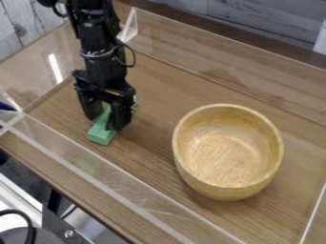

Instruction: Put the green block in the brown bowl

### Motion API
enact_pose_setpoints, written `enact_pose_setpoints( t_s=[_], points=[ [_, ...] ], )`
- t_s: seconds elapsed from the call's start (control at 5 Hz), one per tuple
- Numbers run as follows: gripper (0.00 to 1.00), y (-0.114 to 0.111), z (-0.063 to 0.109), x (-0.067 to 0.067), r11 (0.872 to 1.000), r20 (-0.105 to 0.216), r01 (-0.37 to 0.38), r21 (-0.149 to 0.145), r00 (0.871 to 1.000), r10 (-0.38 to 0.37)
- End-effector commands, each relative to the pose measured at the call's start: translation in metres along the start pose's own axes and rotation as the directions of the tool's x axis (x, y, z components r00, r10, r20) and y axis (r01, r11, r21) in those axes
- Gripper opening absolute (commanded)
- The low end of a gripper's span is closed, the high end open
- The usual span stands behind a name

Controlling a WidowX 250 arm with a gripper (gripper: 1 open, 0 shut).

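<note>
single view, looking down at an angle onto a wooden table (192, 81) with a clear low wall around it.

black gripper (103, 116) sits left of centre, pointing straight down from a black arm (95, 38) that enters at about 11 o'clock. its two dark fingers (84, 110) stand wide apart, lowered close to the table surface.

green block (105, 130): small bright green bar lying flat on the table, its long axis running roughly 1 o'clock to 7 o'clock. middle sits between the open fingers; upper end shows past the right finger; lower end sticks out toward 7 o'clock, clear of them. fingers straddle the block, one on each side. cannot tell whether either finger touches it; nothing looks clamped, block rests on the table.

brown bowl (249, 176): round light wooden bowl with visible grain and a thick rim, upright, at about 4 o'clock from the gripper, well apart from it. inside holds nothing. block lies at about 9 o'clock from the bowl, with bare table between them.
</note>
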State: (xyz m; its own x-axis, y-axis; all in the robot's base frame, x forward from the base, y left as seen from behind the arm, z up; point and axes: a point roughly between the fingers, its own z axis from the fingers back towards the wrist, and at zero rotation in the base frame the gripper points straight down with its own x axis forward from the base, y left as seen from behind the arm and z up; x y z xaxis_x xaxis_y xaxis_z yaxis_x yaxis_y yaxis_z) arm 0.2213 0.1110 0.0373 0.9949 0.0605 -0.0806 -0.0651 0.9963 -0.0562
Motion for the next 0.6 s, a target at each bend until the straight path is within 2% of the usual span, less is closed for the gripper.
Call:
enact_pose_setpoints(
  t_s=[0.0,0.4],
  points=[
    [1.00,0.0015,0.0215,0.0049,1.000,0.056,-0.003,0.016,0.998,0.002],
    [1.00,-0.0007,0.0187,0.0024,1.000,0.044,-0.006,0.013,0.999,0.006]
  ],
)
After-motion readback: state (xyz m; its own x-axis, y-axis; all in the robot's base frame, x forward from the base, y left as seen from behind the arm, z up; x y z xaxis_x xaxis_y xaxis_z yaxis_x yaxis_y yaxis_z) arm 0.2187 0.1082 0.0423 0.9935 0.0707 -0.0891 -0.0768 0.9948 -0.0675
